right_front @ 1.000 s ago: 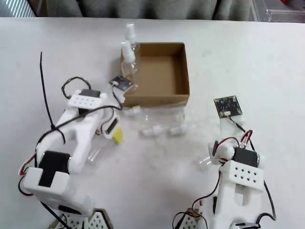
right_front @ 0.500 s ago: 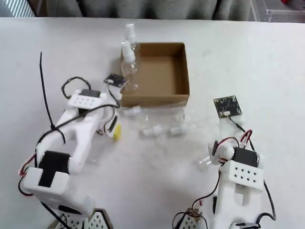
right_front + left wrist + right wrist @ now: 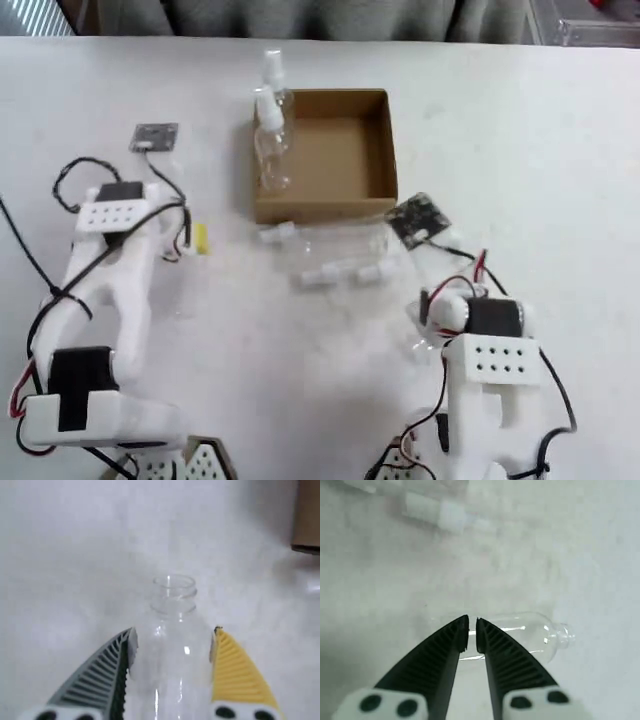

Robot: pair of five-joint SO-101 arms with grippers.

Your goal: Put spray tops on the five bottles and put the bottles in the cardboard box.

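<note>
Your left jaws grip a clear capless bottle (image 3: 172,630) left of the cardboard box (image 3: 325,210). Your right jaws, closed and empty, hang over a second clear bottle (image 3: 520,632) lying on the near-right tabletop (image 3: 560,130).

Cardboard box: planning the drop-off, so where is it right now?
High view: the cardboard box sits at the middle of the table, capped bottles at its left wall, loose spray tops just in front.
</note>
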